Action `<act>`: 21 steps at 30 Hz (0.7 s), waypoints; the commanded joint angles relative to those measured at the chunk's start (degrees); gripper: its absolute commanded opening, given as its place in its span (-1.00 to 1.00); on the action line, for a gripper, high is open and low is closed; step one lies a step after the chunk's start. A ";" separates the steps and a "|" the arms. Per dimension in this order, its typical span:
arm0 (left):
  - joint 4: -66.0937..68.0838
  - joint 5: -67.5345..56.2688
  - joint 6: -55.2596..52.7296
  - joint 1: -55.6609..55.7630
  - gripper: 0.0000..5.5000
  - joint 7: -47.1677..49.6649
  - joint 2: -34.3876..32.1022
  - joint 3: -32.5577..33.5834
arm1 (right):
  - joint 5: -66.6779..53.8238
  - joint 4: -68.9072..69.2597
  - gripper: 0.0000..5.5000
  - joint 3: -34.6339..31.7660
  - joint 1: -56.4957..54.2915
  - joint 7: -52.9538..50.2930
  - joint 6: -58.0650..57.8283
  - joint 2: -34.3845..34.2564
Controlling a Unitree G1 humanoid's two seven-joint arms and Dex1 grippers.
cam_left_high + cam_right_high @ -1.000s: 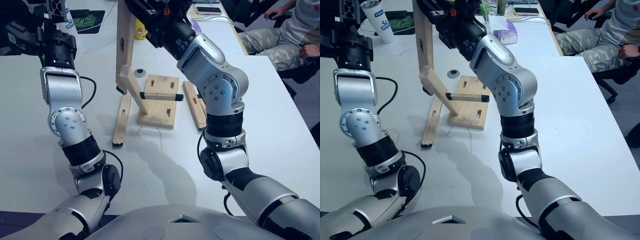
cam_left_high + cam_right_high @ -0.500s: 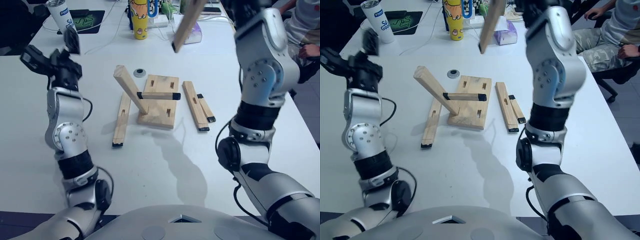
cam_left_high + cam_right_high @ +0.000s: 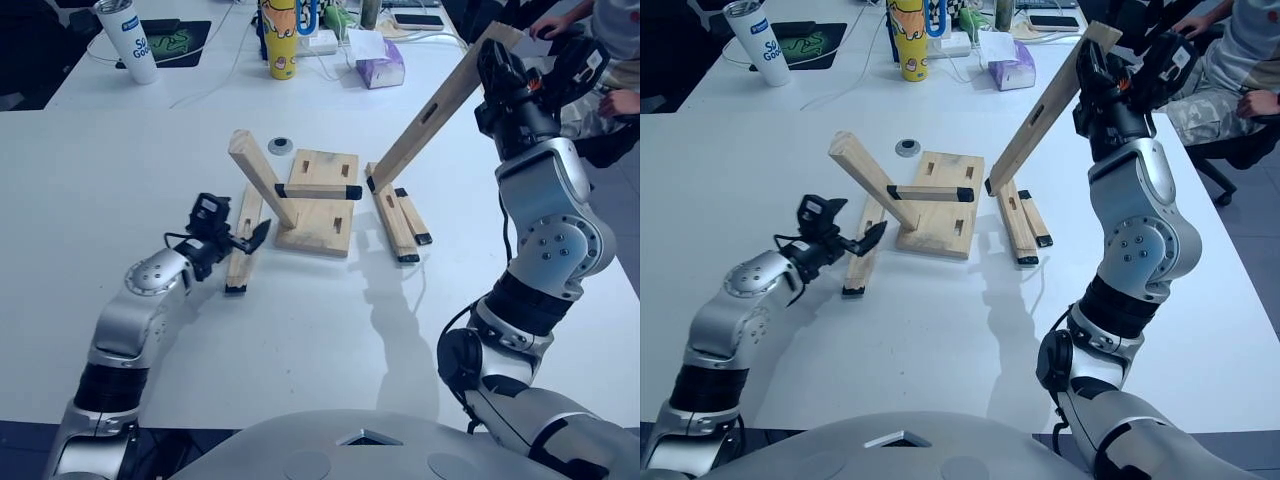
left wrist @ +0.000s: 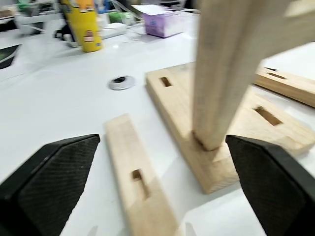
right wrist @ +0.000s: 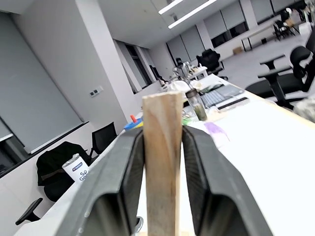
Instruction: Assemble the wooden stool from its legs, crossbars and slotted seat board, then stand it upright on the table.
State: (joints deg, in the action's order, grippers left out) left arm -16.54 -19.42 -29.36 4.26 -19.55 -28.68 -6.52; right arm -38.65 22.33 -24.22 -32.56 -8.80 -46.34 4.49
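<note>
The slotted seat board (image 3: pixel 322 222) lies flat near the middle of the white tabletop (image 3: pixel 300 330). 1 leg (image 3: pixel 258 172) stands in the board's near-left corner, tilted away to the robot's left. A black-tipped crossbar (image 3: pixel 318 190) juts out above the board, with 1 end against that leg.

A second leg (image 3: pixel 242 243) lies flat on the tabletop just left of the board. The left claw (image 3: pixel 238 232) hangs low over it, spread wide and gripping nothing.

The right claw (image 3: pixel 497 62) is clamped on the upper end of a third leg (image 3: pixel 415 135). This leg is held aloft on a slant, and its lower end comes down beside the board's right edge.

Just right of the board lie a fourth leg (image 3: pixel 388 212) and a short black-tipped crossbar (image 3: pixel 412 217), side by side.

Beyond the board sit a small grey disc (image 3: pixel 280 146), a yellow cup (image 3: pixel 279 45), a purple tissue pack (image 3: pixel 380 72) and a white tumbler (image 3: pixel 128 42).
</note>
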 commanded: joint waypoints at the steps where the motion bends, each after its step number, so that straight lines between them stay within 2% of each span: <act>1: 4.05 5.41 1.09 3.53 0.72 -0.58 1.56 -3.98 | -1.43 1.45 -0.61 1.09 -0.33 -1.25 0.48 -1.27; 12: 3.42 8.58 0.10 8.25 0.72 -2.94 9.45 -9.66 | -0.93 -0.69 -0.61 2.10 -0.55 -1.04 2.42 -1.01; 21: 1.62 7.23 -5.41 8.37 0.72 -2.86 13.74 -9.68 | 1.25 -1.73 -0.61 2.91 0.03 -0.65 5.06 1.32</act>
State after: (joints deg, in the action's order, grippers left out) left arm -13.84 -11.25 -33.06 12.19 -22.19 -15.92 -16.61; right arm -38.41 20.10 -22.00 -32.55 -9.76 -42.51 4.92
